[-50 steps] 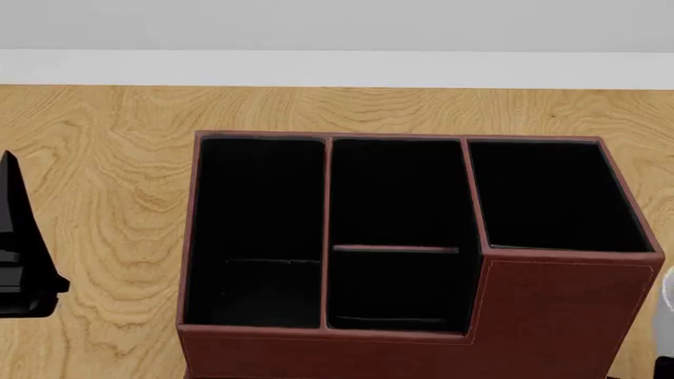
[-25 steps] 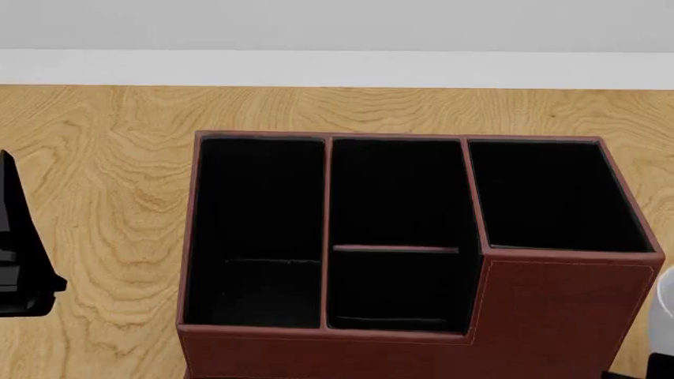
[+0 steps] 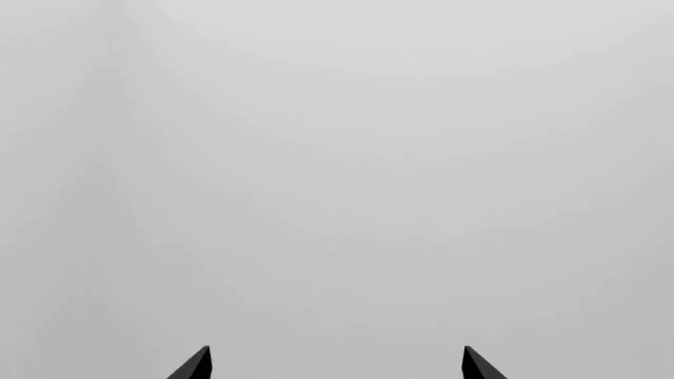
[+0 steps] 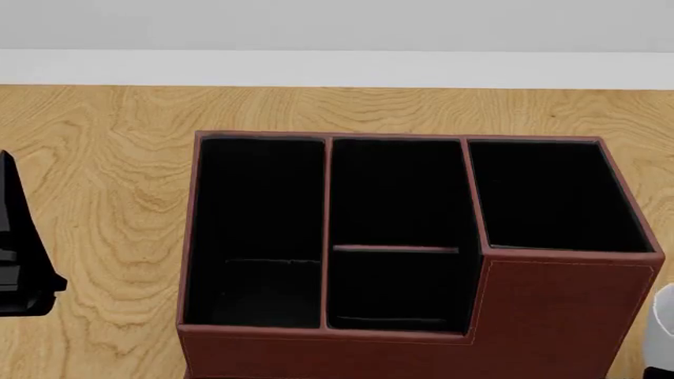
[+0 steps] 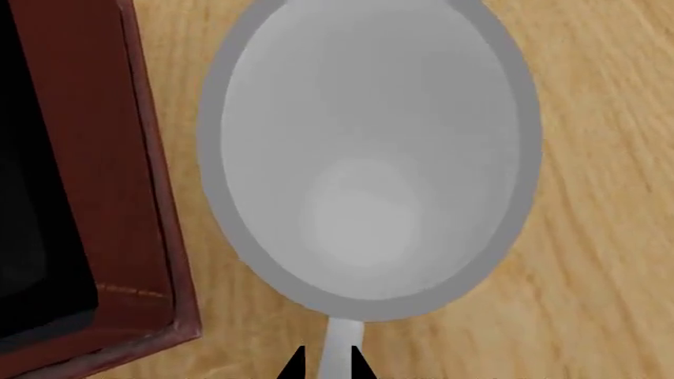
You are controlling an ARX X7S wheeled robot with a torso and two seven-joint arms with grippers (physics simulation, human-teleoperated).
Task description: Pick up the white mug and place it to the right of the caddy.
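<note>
Progress: I judge the carry to be close to its end. In my right wrist view the glossy white cylindrical mug (image 5: 368,150) fills the middle of the frame, seen from above down into its bowl, with wood showing all round it.
Mug position: the mug sits just beside the outer wall of the large reddish-brown leather-look caddy (image 5: 126,181), which runs down the left edge of that frame. In the head view only a white sliver of the mug (image 4: 664,316) shows at the lower right edge, right of the caddy (image 4: 548,308).
Left to do: if the mug is not yet down on the light wooden tabletop (image 4: 106,158), lower it, let go and draw back. I cannot tell from these views whether its base touches the wood.
Right gripper: my right gripper (image 5: 327,365) shows only as two dark tips at the bottom centre of the frame, pinched close on either side of a thin white strip running from the mug's rim, which I take to be the handle seen edge-on. I read this as gripping the mug.
Left gripper: my left gripper (image 3: 335,365) shows two dark tips set wide apart at the bottom of its frame, nothing between them, facing blank grey.
Count, mugs: one.
Count, caddies: one, with four black-lined compartments visible from above.
Count, grippers in view: two.
</note>
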